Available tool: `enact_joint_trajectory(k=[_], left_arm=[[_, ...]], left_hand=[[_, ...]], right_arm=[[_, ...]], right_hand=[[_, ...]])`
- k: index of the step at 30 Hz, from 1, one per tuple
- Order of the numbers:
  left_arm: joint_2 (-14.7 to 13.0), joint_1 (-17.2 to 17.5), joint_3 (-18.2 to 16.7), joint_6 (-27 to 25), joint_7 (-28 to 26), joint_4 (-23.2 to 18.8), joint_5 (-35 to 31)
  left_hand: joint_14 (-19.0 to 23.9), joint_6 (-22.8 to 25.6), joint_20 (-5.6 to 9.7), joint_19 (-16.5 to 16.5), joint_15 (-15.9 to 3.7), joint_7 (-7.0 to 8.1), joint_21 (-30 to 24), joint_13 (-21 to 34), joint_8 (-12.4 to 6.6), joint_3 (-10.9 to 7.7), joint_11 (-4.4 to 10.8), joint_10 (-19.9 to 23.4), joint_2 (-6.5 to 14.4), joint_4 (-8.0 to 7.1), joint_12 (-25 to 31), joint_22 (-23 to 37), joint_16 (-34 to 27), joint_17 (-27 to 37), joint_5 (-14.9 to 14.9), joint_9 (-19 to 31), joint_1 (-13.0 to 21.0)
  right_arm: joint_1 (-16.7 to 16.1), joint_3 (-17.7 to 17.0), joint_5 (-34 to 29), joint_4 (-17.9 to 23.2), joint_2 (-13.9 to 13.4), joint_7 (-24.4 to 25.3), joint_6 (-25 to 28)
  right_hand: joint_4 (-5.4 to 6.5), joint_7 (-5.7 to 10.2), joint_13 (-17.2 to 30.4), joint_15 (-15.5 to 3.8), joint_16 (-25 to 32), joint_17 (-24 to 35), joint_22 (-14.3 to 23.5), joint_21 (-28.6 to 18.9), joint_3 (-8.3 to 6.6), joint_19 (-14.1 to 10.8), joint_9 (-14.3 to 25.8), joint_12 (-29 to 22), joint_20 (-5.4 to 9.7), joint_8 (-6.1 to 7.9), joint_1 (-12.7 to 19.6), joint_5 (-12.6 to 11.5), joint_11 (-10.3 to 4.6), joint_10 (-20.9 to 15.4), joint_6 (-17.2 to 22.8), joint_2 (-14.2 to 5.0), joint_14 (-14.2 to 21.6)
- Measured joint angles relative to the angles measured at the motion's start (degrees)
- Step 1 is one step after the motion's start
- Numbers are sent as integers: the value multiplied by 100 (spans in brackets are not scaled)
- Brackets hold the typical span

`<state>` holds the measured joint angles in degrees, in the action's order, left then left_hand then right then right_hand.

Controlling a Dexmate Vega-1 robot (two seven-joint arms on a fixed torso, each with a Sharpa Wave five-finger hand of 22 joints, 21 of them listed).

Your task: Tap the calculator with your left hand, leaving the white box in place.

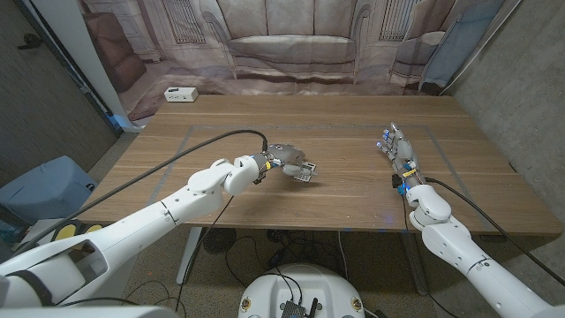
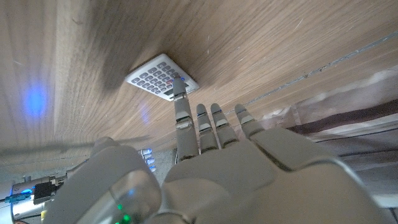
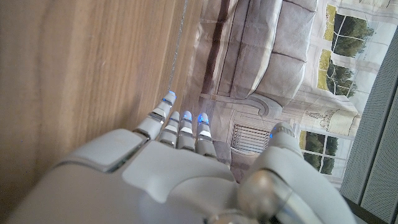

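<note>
A small white calculator point(image 1: 303, 173) with grey keys lies near the middle of the wooden table point(image 1: 353, 199). My left hand point(image 1: 285, 161) hovers right over it and holds nothing. In the left wrist view the fingers point(image 2: 214, 124) are stretched out, and the longest-reaching one has its tip on the calculator point(image 2: 159, 76) at its near edge. The white box point(image 1: 181, 94) sits at the table's far left corner, well away from the hand. My right hand point(image 1: 399, 152) stands at the right side of the table, fingers extended and empty.
A printed backdrop of a sofa point(image 1: 282, 40) hangs behind the table. A blue bin point(image 1: 44, 185) stands off the table's left side. Faint tape lines point(image 1: 190, 132) mark the tabletop. Bare wood lies between the two hands.
</note>
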<state>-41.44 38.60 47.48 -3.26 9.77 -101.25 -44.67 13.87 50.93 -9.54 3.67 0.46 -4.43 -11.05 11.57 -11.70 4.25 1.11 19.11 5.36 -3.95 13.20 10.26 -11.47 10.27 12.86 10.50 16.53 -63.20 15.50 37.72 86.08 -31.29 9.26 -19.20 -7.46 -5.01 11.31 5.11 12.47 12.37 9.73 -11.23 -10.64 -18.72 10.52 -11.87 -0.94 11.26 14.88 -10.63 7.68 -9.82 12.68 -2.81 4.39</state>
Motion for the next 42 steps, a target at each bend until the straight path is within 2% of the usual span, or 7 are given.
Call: enact_joint_trajectory(k=[6,21,30,42], left_arm=[[8,-6,33,-53,58,0,-31],[64,47,101,-110,67,79,-44],[87,100,164,-252,-131,101,-188],[103,144,221,-401,-279,106,-396]], left_hand=[[129,151,0,0,-88,-8,-12,0,-67,0,41,140,0,0,45,0,0,0,0,-4,0],[128,256,-31,31,-88,-45,-49,0,-75,0,33,148,38,0,45,0,0,-15,0,9,38],[128,285,-31,31,-88,-19,-49,0,-86,0,2,178,38,0,45,0,0,-15,0,17,38],[159,365,3,65,-119,-18,-49,0,-47,0,40,262,68,0,45,0,0,-14,0,-2,68]], right_arm=[[0,-12,14,0,-6,-6,0],[33,-17,48,-62,-7,-45,7],[65,-13,66,-112,2,-74,16],[118,-5,84,-181,14,-108,22]], right_hand=[[0,0,0,0,0,0,0,0,0,0,0,0,0,0,0,0,0,0,0,0,0],[24,0,0,0,0,0,0,0,24,0,0,0,0,0,0,0,0,0,0,0,0],[24,0,0,0,0,0,0,0,24,0,0,0,0,0,0,0,0,0,0,0,0],[24,0,0,0,0,0,0,0,24,0,0,0,0,0,0,0,0,0,0,0,0]])
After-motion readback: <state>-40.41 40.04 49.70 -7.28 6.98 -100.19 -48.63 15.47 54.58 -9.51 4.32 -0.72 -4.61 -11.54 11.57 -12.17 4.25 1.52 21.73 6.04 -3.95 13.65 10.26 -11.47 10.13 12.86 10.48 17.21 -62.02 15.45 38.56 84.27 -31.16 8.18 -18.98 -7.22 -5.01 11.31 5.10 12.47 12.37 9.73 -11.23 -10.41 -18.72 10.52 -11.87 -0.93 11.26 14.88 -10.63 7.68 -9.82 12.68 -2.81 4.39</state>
